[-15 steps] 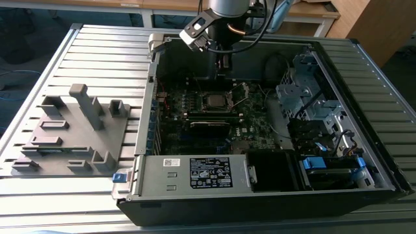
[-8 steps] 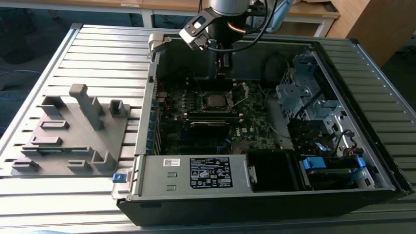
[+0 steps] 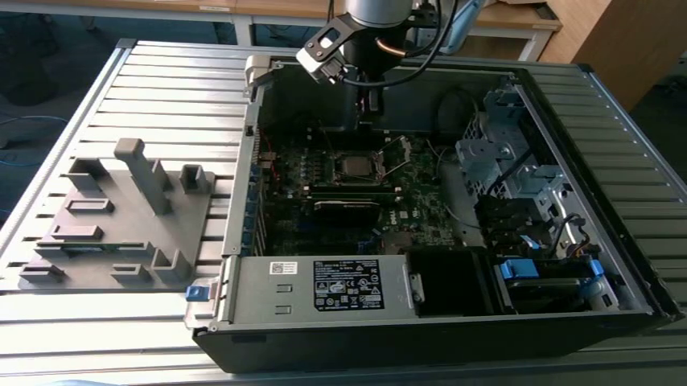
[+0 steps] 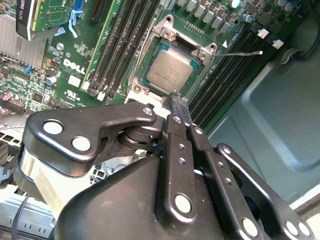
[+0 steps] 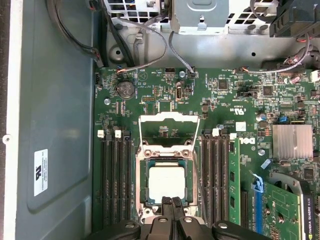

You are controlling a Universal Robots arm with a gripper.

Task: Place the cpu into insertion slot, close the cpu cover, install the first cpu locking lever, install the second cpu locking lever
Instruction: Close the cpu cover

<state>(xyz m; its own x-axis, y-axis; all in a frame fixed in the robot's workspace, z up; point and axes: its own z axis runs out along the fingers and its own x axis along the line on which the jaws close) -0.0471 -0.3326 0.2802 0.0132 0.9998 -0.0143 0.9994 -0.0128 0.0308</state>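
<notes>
Silver-grey cpu (image 5: 168, 183) sits in the insertion slot (image 5: 141, 186); cpu cover (image 5: 169, 118) is swung open off one slot edge; gripper (image 5: 170, 201), clenched empty, hovers above the cpu; cover-closing looks due, needing a downward push.

A slatted grey metal table (image 3: 161, 80) carries 2 things. An open computer case (image 3: 429, 342) lies on its side across the middle. Just beside the case, at the exterior view's left, a flat grey fixture plate (image 3: 199, 225) rests on the slats, with several upright blocks and 1 tall post (image 3: 143, 173) on it.
</notes>
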